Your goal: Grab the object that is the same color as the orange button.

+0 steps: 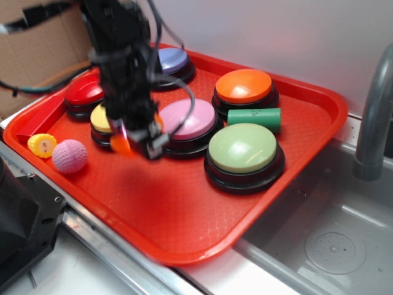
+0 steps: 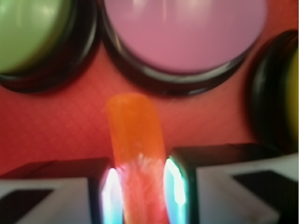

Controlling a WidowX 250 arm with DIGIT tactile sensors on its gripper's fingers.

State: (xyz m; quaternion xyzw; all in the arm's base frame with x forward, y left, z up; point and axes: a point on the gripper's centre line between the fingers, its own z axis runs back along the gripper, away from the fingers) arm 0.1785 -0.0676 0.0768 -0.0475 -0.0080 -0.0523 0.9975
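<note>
A small orange object [image 2: 135, 135] sits pinched between my two fingers, its free end pointing toward the pink button [image 2: 184, 32]. In the exterior view my gripper [image 1: 132, 142] hangs above the red tray [image 1: 307, 129] in front of the pink button [image 1: 187, 120], shut on the orange object [image 1: 121, 145], which peeks out at the fingertips. The wrist view shows the gripper [image 2: 142, 196] with both pads pressed against the object's sides. The orange button [image 1: 244, 86] stands at the tray's back right, well apart from the gripper.
On the tray also stand a green button [image 1: 244, 150], a yellow button [image 1: 101, 120], a red button [image 1: 85, 93] and a purple button [image 1: 173, 60]. A green cylinder [image 1: 254, 117] lies between orange and green buttons. A yellow toy [image 1: 42, 145] and pink ball [image 1: 69, 156] rest at left. A sink [image 1: 331, 246] lies right.
</note>
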